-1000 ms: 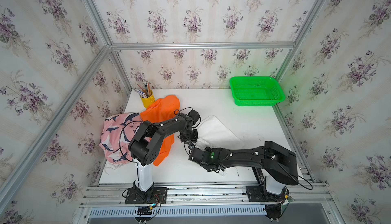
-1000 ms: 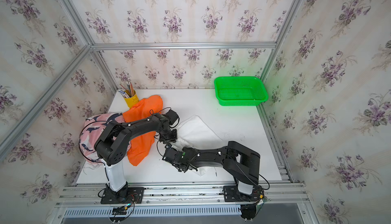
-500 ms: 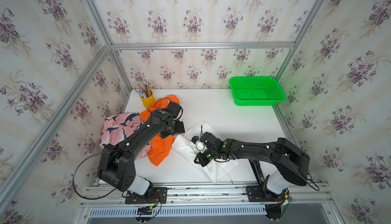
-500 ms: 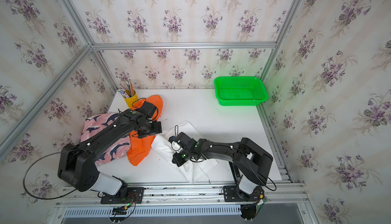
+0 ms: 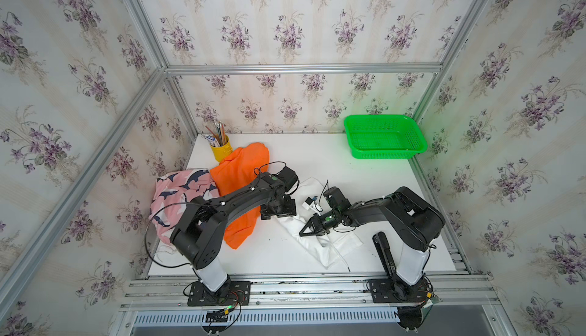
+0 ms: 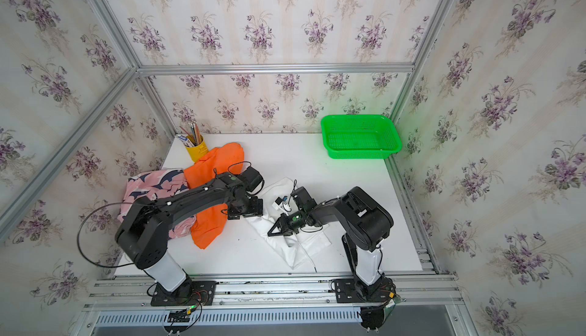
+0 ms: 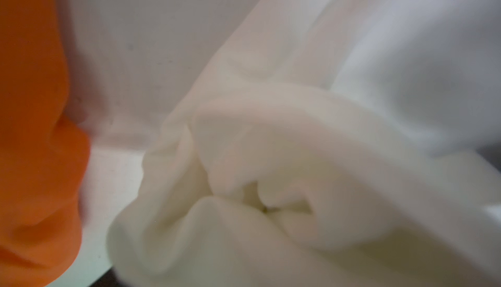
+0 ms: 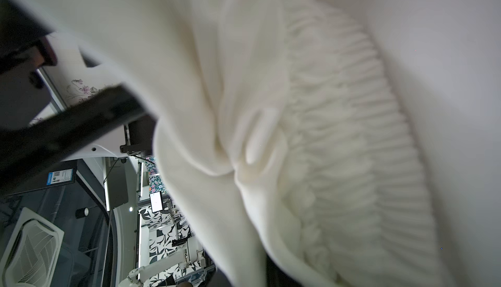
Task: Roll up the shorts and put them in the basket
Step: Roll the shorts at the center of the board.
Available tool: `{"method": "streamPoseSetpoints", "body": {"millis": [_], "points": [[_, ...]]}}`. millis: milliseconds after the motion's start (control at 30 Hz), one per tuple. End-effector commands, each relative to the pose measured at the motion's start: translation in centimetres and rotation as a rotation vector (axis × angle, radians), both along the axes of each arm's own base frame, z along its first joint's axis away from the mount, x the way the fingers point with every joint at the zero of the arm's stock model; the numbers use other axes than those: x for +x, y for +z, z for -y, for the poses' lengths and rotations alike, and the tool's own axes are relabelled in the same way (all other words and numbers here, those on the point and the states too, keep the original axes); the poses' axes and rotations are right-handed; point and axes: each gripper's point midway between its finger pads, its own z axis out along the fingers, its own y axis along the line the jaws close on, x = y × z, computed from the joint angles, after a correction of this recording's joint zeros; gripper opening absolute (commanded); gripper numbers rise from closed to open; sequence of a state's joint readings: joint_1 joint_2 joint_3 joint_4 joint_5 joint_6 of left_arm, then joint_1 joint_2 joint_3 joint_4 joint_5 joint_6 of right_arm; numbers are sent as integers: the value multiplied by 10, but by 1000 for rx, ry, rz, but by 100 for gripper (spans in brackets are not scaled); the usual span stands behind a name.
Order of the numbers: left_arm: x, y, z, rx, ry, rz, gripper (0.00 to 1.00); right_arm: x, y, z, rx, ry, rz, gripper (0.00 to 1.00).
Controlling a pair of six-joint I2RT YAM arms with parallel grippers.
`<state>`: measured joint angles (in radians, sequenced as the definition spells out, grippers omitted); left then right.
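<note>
Left gripper (image 5: pixel 278 213) has risen slightly, still beside the orange shorts (image 5: pixel 241 172) at the white shorts' edge.

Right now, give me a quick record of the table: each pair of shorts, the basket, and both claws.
white shorts: rumpled, in the middle
pink shark shorts: heaped at the left
orange shorts: loose, beside the pink shark shorts
green basket: empty, far right corner
left claw: above white shorts' edge, jaws hidden
right claw: low over white shorts, grip unclear
</note>
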<state>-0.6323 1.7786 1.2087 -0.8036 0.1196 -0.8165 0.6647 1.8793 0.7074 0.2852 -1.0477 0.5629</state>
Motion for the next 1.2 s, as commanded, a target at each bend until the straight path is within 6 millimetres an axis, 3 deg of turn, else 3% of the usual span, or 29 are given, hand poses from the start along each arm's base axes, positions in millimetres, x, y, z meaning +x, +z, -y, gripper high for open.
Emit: {"method": "streamPoseSetpoints", "body": {"millis": [0,133,200,333,500,567,633,800,900,967,1000,1067,1133,1167], "points": [[22,-13,18,-42,24,36,78,-3,-29,21,-164,-38,6,27],[21,-36,15,-2,19,-18,47,20,-24,45,-358,-124,196,40],[19,-42,14,-2,13,-30,40,35,-7,58,-458,-168,334,48],[14,-47,15,-13,2,-51,35,52,38,70,-707,-187,713,61],[12,-46,13,-15,-10,-53,35,34,70,48,-820,-87,1039,69],[11,-45,13,-19,-15,-55,35,20,69,32,-820,3,1143,75],[10,-45,13,-23,-17,-61,35,12,55,22,-831,88,1193,78],[8,-46,14,-38,-24,-71,35,19,16,21,-945,213,1322,79],[6,-44,18,-69,-44,-78,36,27,1,24,-1013,241,1359,67],[5,-40,22,-109,-65,-69,39,21,-6,17,-972,269,1325,37],[5,-37,22,-124,-70,-57,42,15,-8,13,-936,277,1294,27],[7,-28,17,-138,-68,-17,54,-2,-7,0,-824,280,1199,10],[9,-16,10,-150,-72,22,70,-22,-2,-15,-695,271,1087,2],[9,-8,6,-153,-74,47,74,-35,2,-24,-613,269,1009,1]]}}
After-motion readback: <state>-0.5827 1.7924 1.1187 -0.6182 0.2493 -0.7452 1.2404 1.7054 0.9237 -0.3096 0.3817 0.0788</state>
